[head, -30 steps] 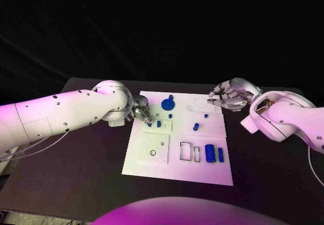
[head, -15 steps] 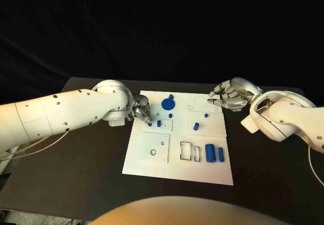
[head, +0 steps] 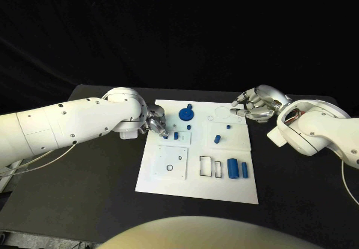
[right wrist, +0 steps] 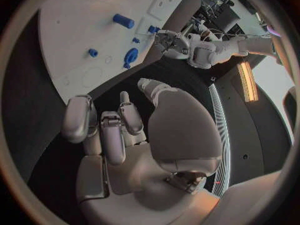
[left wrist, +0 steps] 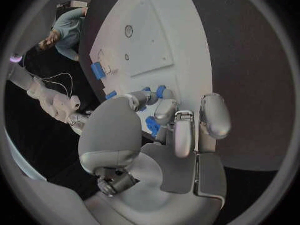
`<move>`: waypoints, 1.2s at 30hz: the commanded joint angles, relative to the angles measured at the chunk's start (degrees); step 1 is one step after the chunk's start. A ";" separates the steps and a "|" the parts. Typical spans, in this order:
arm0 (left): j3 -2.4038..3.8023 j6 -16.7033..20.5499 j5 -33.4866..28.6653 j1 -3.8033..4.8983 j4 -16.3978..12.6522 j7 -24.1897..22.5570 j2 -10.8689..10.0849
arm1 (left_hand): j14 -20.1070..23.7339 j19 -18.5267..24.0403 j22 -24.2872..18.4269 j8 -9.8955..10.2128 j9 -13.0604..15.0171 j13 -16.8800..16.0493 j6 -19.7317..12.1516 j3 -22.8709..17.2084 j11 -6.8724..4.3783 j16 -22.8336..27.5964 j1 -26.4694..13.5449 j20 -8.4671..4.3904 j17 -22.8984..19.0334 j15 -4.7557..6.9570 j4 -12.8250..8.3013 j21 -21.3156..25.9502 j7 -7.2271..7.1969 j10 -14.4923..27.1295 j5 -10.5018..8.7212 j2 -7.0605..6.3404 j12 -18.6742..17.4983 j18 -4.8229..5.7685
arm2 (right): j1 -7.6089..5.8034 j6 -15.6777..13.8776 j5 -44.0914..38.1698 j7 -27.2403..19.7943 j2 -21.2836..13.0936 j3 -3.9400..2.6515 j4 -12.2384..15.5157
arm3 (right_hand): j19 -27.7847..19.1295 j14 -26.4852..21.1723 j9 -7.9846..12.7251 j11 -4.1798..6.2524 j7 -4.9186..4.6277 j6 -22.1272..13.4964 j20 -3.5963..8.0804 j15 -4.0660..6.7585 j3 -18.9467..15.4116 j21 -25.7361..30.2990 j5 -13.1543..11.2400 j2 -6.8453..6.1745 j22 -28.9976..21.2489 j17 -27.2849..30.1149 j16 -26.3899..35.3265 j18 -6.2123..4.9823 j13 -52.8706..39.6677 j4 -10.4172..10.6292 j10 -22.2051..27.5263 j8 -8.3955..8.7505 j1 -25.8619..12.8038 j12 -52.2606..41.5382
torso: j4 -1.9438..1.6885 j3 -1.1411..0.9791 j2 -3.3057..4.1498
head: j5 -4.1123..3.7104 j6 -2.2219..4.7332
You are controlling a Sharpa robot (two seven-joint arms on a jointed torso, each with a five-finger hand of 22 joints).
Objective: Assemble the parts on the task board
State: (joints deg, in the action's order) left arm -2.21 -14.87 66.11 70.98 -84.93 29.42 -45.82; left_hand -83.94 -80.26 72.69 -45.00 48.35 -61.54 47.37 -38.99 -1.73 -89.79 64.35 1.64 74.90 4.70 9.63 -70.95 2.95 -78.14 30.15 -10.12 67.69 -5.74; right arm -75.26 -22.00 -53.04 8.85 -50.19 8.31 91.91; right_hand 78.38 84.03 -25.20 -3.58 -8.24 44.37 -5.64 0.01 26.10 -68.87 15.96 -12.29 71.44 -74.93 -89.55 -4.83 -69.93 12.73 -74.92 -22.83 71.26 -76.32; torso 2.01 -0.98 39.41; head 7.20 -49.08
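1. Left hand [head: 155, 124] is held at the task board's [head: 197, 192] left edge, fingers curled by a small blue part [head: 165, 137]; whether it is pinched cannot be told.
2. Right hand [head: 254, 106] hovers over the far right corner, fingers curled, nothing seen held.
3. Blue round part [head: 186, 113] stands on the board; two blue bars [head: 237, 169] lie loose, dark-outlined slots [head: 210, 167] unfilled. Most assembly is judged left.
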 commanded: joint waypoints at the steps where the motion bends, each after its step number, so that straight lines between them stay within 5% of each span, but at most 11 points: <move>1: -0.09 -1.66 -0.85 -0.12 -0.08 0.23 0.16 | -6.06 0.02 0.01 -0.13 0.03 0.05 0.16 -7.66 -0.04 -0.21 -0.39 -0.21 15.10 0.25 -7.39 -0.09 -0.60 -0.22 0.07 0.22 -0.23 0.92 | 0.04 0.70 -0.25 -0.23 0.03 0.00 0.00 | -0.37 5.44 -0.05 -0.02 -0.08 -0.36 0.06 0.49 -0.14 0.17 0.27 0.03 -0.05 -13.12 0.39 -0.69 0.07 0.33 0.46 -0.29 -0.48 0.25 | 0.00 0.00 -0.01 | -0.05 -0.04; 12: -0.09 0.09 -1.14 -0.12 0.12 0.07 0.36 | -6.06 0.03 0.06 -0.03 0.10 0.15 0.11 -7.74 -0.11 -0.21 -0.75 -0.24 15.10 0.31 -7.23 -0.06 -0.70 -0.29 -0.66 0.46 -0.35 0.92 | 0.05 0.66 -0.25 -0.23 0.04 0.00 0.01 | -0.37 5.44 -0.05 -0.02 -0.08 -0.36 0.06 0.49 -0.14 0.17 0.27 0.03 -0.05 -13.12 0.39 -0.69 0.07 0.33 0.46 -0.29 -0.48 0.25 | -0.03 -0.01 0.01 | -0.07 -0.05; 20: -0.09 0.61 -1.78 -0.12 0.26 0.06 0.54 | -6.06 0.08 0.11 0.42 0.37 0.30 -0.38 -6.61 -0.28 -0.21 -3.09 -0.30 15.10 0.40 -5.66 0.24 -1.03 -0.44 -4.38 0.14 -0.57 0.91 | 0.05 0.62 -0.24 -0.21 0.02 0.00 0.04 | -0.38 5.44 -0.08 -0.02 -0.07 -0.40 0.07 0.50 -0.12 0.25 0.31 0.05 -0.09 -13.11 0.40 -0.71 0.15 0.42 0.53 -0.35 -0.47 0.30 | 0.03 -0.01 0.00 | -0.14 -0.06; 36: -0.10 -0.09 -2.13 -0.12 0.95 0.56 0.98 | -6.06 -0.10 0.25 2.11 -0.47 -0.14 0.54 -0.61 -0.50 -0.21 -5.99 -0.51 15.10 0.62 -1.17 0.74 -1.36 -0.27 -8.36 -0.57 -0.29 0.94 | 0.05 0.51 -0.23 -0.21 -0.07 0.00 0.08 | -0.37 5.42 -0.09 -0.02 -0.07 -0.44 0.07 0.50 -0.12 0.26 0.31 0.01 -0.08 -13.05 0.43 -0.70 0.19 0.45 0.56 -0.37 -0.46 0.33 | 0.00 0.02 -0.05 | -0.32 -0.07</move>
State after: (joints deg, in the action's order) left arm -2.25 -14.42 64.93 70.96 -83.79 30.27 -45.12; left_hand -84.16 -80.45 72.85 -43.16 47.93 -61.59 47.44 -39.80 -1.94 -89.79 58.76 1.45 74.90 4.91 8.48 -70.50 1.42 -78.35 21.96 -10.68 67.19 -5.74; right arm -75.24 -22.01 -53.03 8.85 -50.25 8.31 91.92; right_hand 78.37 84.03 -25.24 -3.58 -8.24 44.37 -5.64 0.01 25.94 -68.87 15.96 -12.29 71.44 -74.92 -89.32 -4.83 -69.83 12.89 -74.92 -22.83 71.26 -76.32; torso 2.02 -0.99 39.40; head 6.95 -49.19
